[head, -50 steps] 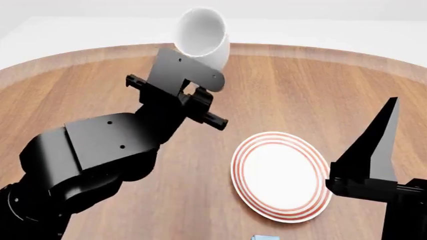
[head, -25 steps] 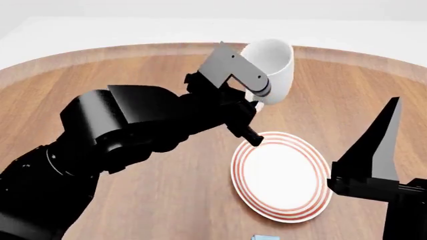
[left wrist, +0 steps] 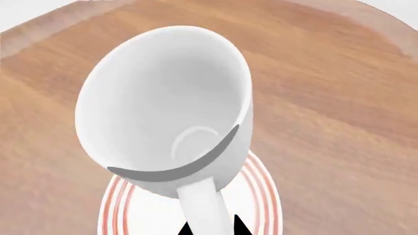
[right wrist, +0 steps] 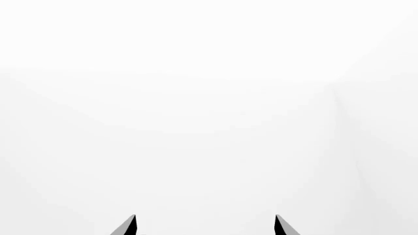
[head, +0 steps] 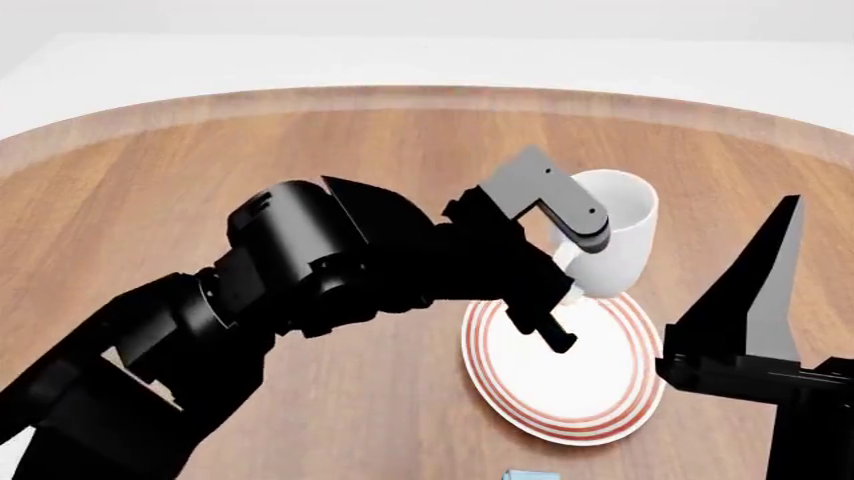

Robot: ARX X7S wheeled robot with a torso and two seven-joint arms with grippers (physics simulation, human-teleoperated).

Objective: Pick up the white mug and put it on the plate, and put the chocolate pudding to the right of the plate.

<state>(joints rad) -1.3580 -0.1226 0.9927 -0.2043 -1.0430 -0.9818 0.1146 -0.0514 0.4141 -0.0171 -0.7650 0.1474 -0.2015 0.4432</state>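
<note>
Above plate (head: 567, 385), left end effector (left wrist: 209, 226) clamps plain white mug (head: 611, 245) by handle; base-to-plate contact unclear.

The head camera looks forward and down from above both arms onto the round wooden counter (head: 267, 150), taking in its far edge. The left wrist camera sits right behind the left claw (left wrist: 210, 229), very close, facing along it over the plain white ceramic mug (left wrist: 163, 105) toward the round white plate with red-orange rings (left wrist: 265, 196) just beyond. Both views share that mug, plate and counter. The right wrist camera, behind the right claw (right wrist: 203, 225), faces only blank white.
</note>
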